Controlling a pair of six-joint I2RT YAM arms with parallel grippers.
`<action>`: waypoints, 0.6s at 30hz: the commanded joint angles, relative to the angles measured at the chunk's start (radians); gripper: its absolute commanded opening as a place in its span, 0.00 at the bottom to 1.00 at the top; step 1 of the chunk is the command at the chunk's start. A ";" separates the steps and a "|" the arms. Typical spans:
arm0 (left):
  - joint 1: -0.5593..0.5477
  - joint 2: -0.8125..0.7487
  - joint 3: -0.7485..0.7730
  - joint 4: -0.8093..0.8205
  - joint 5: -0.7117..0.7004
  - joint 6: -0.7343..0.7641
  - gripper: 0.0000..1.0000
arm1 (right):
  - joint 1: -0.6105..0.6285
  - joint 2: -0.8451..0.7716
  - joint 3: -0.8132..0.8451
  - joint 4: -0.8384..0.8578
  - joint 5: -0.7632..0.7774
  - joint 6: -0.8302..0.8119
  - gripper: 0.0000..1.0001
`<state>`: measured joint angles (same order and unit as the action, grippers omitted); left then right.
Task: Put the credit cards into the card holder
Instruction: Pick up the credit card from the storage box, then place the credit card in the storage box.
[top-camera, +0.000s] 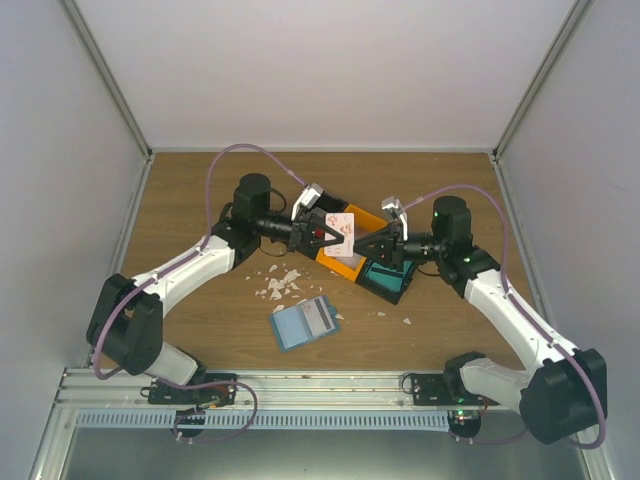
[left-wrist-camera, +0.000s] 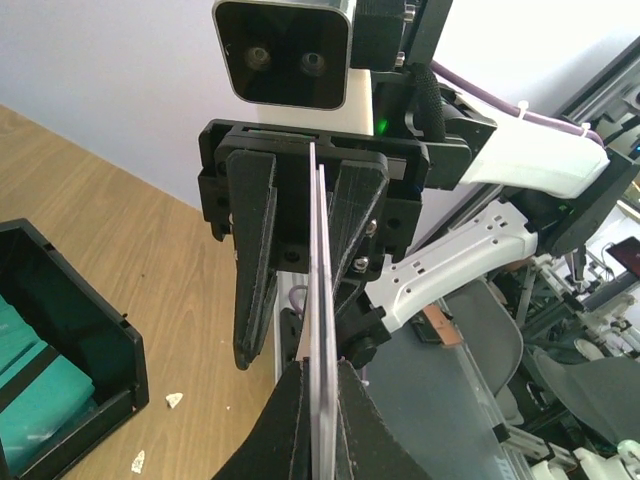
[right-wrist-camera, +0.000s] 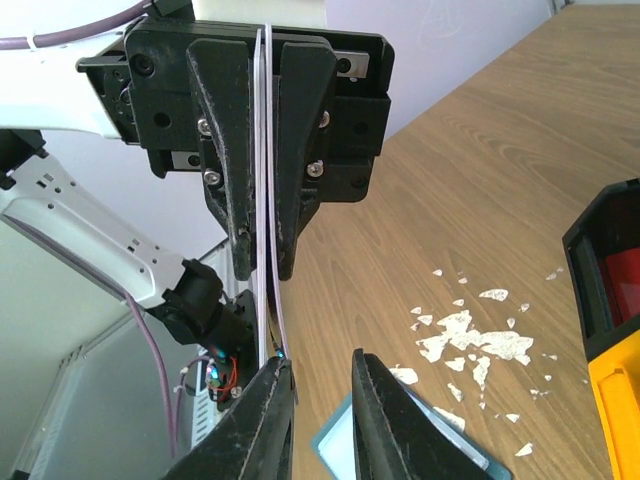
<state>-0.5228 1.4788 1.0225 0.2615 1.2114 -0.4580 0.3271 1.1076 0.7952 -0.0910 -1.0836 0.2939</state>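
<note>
The credit cards (top-camera: 344, 232) hang above the table's middle, pale with red print, and my left gripper (top-camera: 325, 236) is shut on them. Seen edge-on in the left wrist view, the cards (left-wrist-camera: 320, 300) run up from between my shut fingers (left-wrist-camera: 285, 430). My right gripper (top-camera: 373, 243) faces the left one and stands open around the cards' far edge. In the right wrist view the cards (right-wrist-camera: 264, 290) lie against one right finger (right-wrist-camera: 262, 425), with a gap to the other. The dusty-blue card holder (top-camera: 304, 322) lies open on the wood below, apart from both grippers.
A row of black and orange bins (top-camera: 345, 264) lies under the grippers, and the end bin holds a teal block (top-camera: 385, 274). White scraps (top-camera: 281, 283) are scattered left of the bins, above the card holder. An aluminium rail (top-camera: 330, 382) runs along the near edge.
</note>
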 joint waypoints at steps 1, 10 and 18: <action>-0.040 0.024 0.007 0.085 0.035 -0.041 0.00 | 0.026 0.027 0.031 0.016 0.019 0.011 0.20; -0.040 0.084 0.025 0.087 -0.007 -0.092 0.00 | 0.044 0.080 0.055 0.032 0.042 0.056 0.15; -0.016 0.173 0.049 0.082 -0.053 -0.179 0.00 | 0.039 0.121 0.045 0.151 0.053 0.213 0.01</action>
<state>-0.5095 1.5906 1.0439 0.2981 1.1923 -0.5682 0.3412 1.2003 0.8150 -0.0811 -1.0515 0.4217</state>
